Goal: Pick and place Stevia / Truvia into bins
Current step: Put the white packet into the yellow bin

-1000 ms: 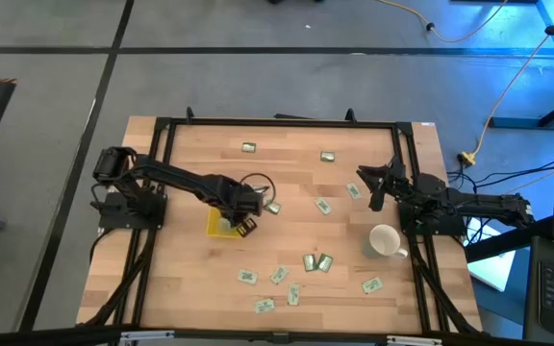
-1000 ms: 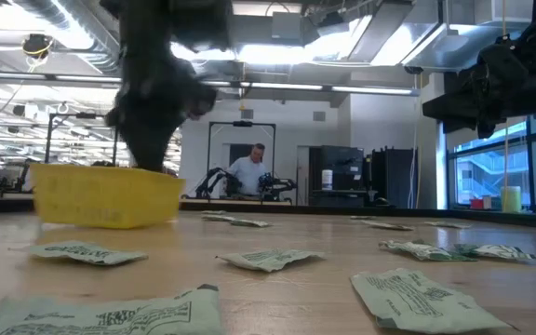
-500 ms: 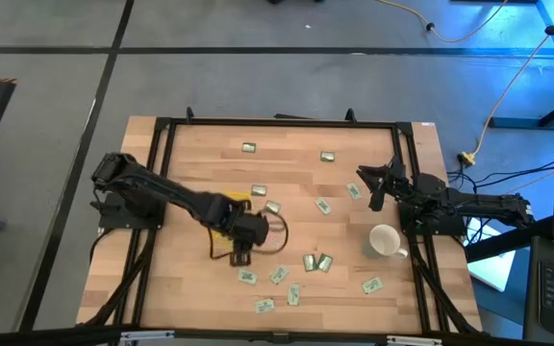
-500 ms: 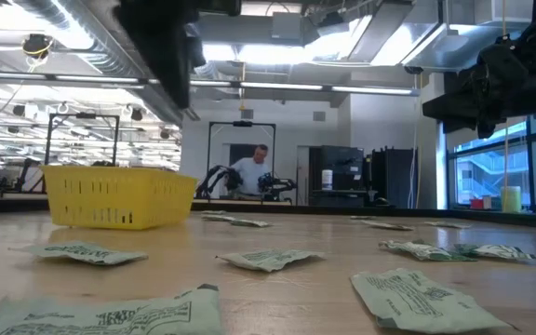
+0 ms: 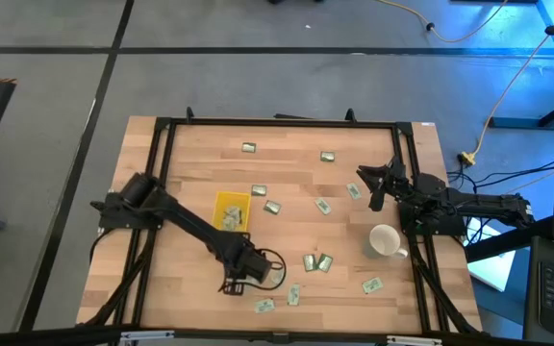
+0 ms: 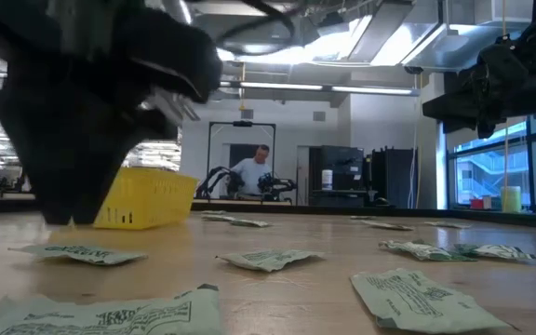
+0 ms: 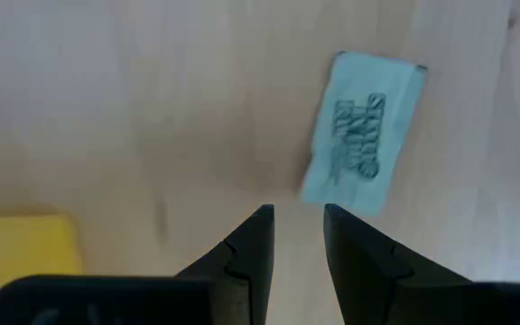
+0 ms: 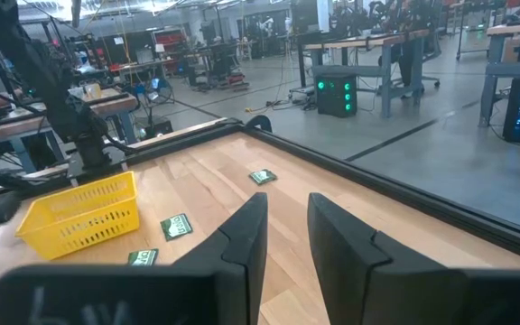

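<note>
Left claw (image 5: 231, 284) low over sachet (image 7: 362, 134), slightly parted

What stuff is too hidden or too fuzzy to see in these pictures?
- High view: the left gripper covers the sachet below it; the left wrist view shows that pale green paper sachet, its print blurred.
- High view: how many sachets lie in the small yellow plastic tray is too small to tell.
- Low view: the big dark left arm hides part of the tray.
- Right wrist view: the right gripper fingers hide the table beneath.
</note>
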